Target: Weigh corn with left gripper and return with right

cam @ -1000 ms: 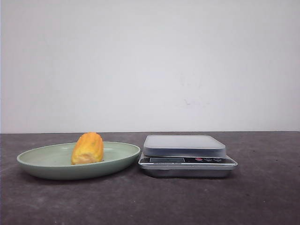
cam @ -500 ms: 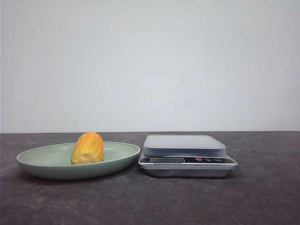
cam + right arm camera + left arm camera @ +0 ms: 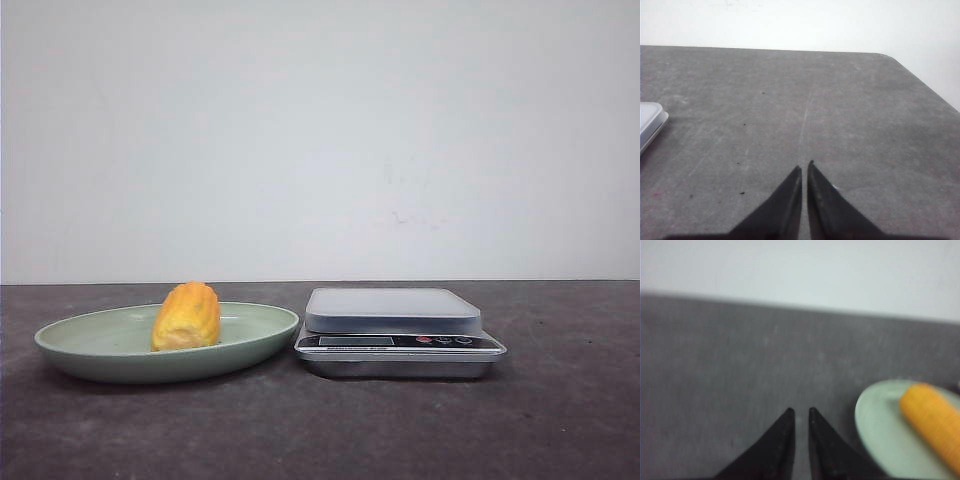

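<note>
The stubby yellow-orange corn cob (image 3: 187, 316) lies in the shallow pale green plate (image 3: 90, 350), beside the silver digital scale (image 3: 398, 333) on the dark grey table (image 3: 320, 430). Both the left gripper (image 3: 800, 412) and right gripper (image 3: 805, 168) have their jaws nearly closed, holding nothing. I judge the rounded cob could roll or slip if pinched off-centre.

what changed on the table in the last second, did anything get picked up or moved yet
Nothing visibly changed. In the front view the corn lies in the green plate just as before, and the scale beside it has an empty platform. Nothing was taken hold of or let go. No arm has come into the front view.
</note>
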Available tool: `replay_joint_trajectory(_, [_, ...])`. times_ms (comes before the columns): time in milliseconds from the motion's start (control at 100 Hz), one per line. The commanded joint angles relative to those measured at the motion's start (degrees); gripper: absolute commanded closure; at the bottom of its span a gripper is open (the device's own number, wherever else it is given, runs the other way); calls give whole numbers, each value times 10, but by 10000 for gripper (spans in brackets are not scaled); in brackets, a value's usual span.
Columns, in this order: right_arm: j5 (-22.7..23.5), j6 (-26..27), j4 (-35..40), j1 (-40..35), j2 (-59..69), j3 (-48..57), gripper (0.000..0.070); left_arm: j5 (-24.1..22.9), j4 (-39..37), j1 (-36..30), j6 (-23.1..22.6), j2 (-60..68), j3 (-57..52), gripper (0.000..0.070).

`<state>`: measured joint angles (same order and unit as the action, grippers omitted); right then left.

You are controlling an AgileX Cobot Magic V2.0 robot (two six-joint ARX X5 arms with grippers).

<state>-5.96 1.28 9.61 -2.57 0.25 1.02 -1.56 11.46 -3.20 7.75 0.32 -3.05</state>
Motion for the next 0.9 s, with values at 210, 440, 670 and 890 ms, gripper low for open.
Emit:
replay_joint_trajectory(210, [-1, -3, -6, 1, 0, -2, 689, -3, -6, 7, -5, -2, 23, 700])
replay_joint_trajectory(440, [-1, -3, -6, 1, 0, -2, 689, -3, -6, 7, -78, -2, 23, 700])
replay_joint_trajectory(670, [-1, -3, -6, 1, 0, -2, 689, 0, -7, 6, -67, -1, 23, 700])
replay_joint_trajectory(890, [-1, -3, -6, 1, 0, -2, 689, -1, -7, 6, -67, -1, 23, 700])
